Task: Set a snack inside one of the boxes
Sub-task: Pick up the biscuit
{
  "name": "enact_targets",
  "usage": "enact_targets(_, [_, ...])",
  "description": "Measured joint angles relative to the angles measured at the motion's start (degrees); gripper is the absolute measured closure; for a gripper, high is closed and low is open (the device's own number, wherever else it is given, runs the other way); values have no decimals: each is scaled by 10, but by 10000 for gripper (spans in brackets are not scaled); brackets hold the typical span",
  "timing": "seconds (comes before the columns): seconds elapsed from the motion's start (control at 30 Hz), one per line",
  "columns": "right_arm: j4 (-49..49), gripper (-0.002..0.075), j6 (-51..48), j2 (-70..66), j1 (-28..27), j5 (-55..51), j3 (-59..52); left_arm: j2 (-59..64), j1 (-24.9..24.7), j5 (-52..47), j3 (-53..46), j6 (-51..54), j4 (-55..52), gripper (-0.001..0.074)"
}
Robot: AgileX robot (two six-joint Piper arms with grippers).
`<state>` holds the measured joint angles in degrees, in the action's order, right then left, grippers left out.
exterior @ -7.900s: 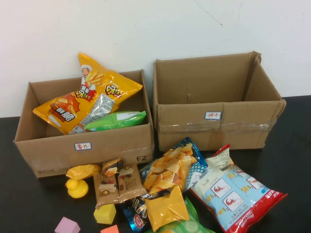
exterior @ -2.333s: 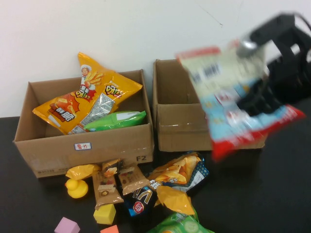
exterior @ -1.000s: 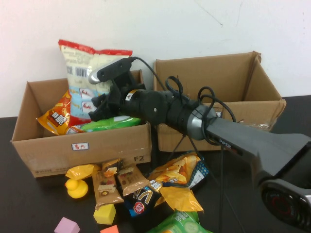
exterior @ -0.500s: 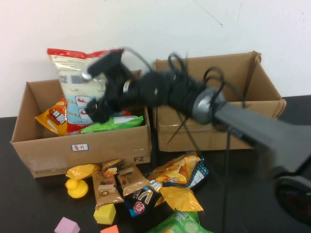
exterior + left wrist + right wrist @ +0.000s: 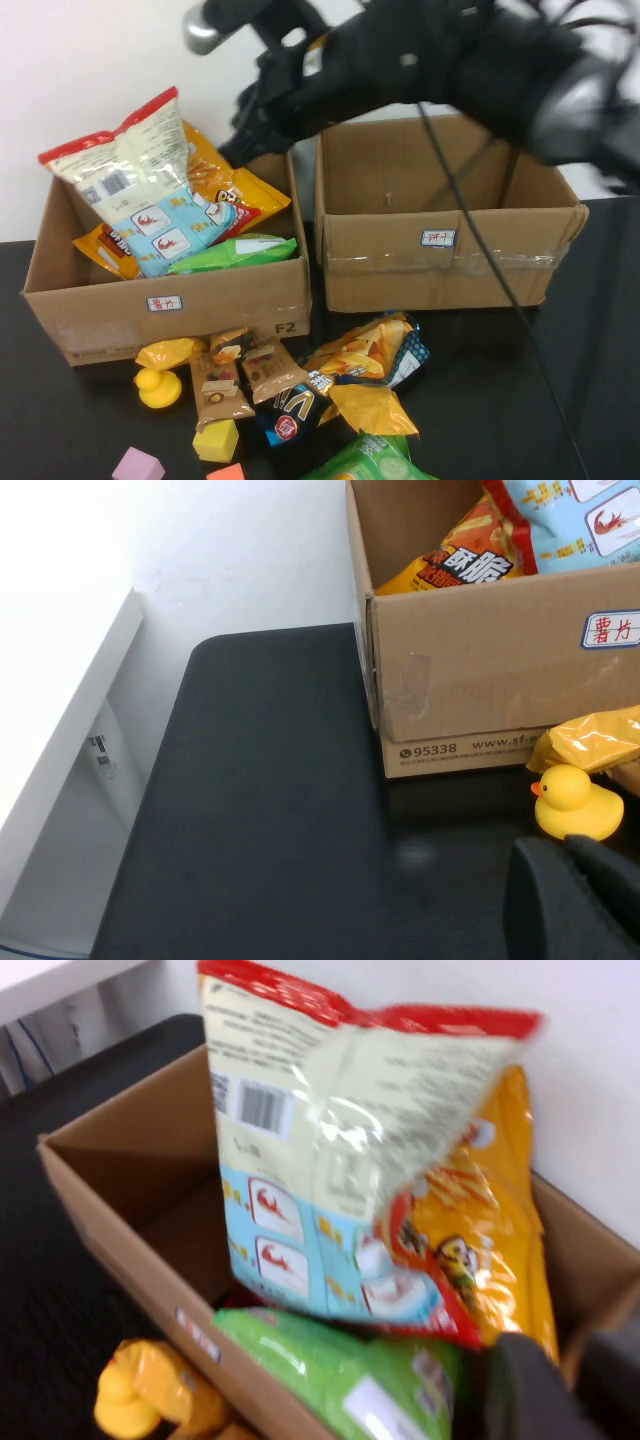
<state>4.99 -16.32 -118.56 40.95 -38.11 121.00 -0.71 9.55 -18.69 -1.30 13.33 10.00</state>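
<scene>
The blue, white and red shrimp-chip bag (image 5: pixel 140 190) leans inside the left box (image 5: pixel 170 305), on top of an orange chip bag (image 5: pixel 235 185) and a green bag (image 5: pixel 235 252). In the right wrist view the shrimp-chip bag (image 5: pixel 330 1180) stands clear of the fingers. My right gripper (image 5: pixel 248 135) is blurred above the left box's back right corner, open and empty; it also shows in the right wrist view (image 5: pixel 570 1360). The right box (image 5: pixel 440 260) is empty. My left gripper (image 5: pixel 570 850) is shut and held well above the table, short of the left box and a yellow duck (image 5: pixel 575 800).
A pile of snack bags (image 5: pixel 365 355) lies on the black table in front of the boxes, with the duck (image 5: pixel 160 385), a yellow block (image 5: pixel 217 440) and a purple block (image 5: pixel 138 467). A white wall stands behind the boxes.
The right gripper carried the shrimp-chip bag from the table over to the left box and let it go. The bag now leans in that box and the arm has risen.
</scene>
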Motion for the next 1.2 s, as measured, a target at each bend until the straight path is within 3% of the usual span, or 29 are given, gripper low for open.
enact_targets(0.13, [-7,698,13,117,0,75,-160,0,0,0,0,0,0,737])
enact_targets(0.27, [-10,720,13,257,0,161,-339,0,0,0,0,0,0,737])
enact_targets(0.43, [-10,726,-8,419,0,187,-498,0,0,0,0,0,0,737])
enact_targets(0.77, [-31,726,-10,695,0,122,-707,0,0,0,0,0,0,738])
enact_targets(1.2, [-103,727,29,975,-9,133,-944,0,0,0,0,0,0,737])
